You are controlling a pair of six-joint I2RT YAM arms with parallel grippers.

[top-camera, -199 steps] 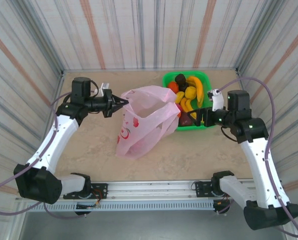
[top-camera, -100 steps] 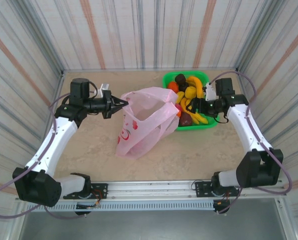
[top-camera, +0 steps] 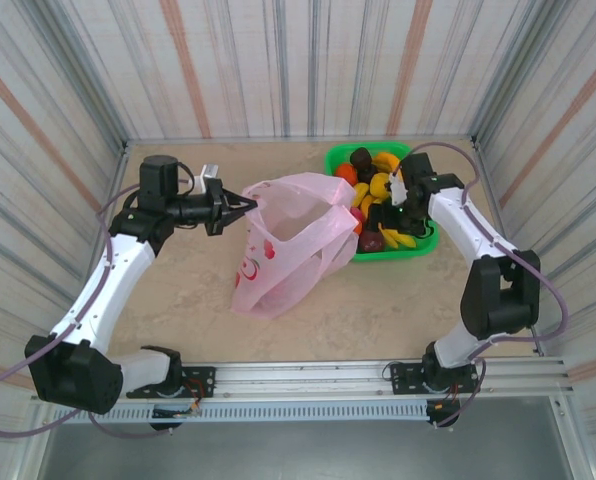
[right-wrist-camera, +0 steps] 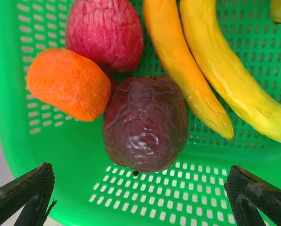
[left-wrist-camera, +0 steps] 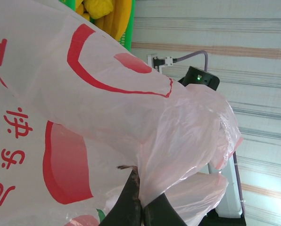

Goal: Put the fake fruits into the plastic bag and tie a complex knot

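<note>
**Fake fruits (top-camera: 378, 195) under a spread right hand (top-camera: 381, 216); plastic bag (top-camera: 288, 245) pinched by the left hand (top-camera: 248, 205)**

Fake fruits lie heaped in a green tray (top-camera: 403, 254) directly below the right hand, which points down into it. From that wrist, a wrinkled dark purple fruit (right-wrist-camera: 145, 125) sits just ahead of the hand, centred between its two dark fingers (right-wrist-camera: 22, 193). The fingers stand wide apart at the lower corners, clear of the fruit. Up and to the left of the purple piece, touching it, is a rough orange piece (right-wrist-camera: 67, 84). A pink-red fruit (right-wrist-camera: 105, 33) lies beyond both and rests against them. Two yellow bananas (right-wrist-camera: 235, 82) run side by side further out to the right, the nearer one lying against the purple fruit.

The plastic bag, thin pink film with red print, rests on the bench (top-camera: 178, 290) between the two hands. Its side toward the right hand overlaps the tray's edge. The left hand is pressed together on a fold of the bag's upper rim and holds that edge raised. From its wrist, the closed fingertips (left-wrist-camera: 133, 197) bite the film just in front of them. The bag billows away from the hand toward the tray and bananas beyond.
</note>
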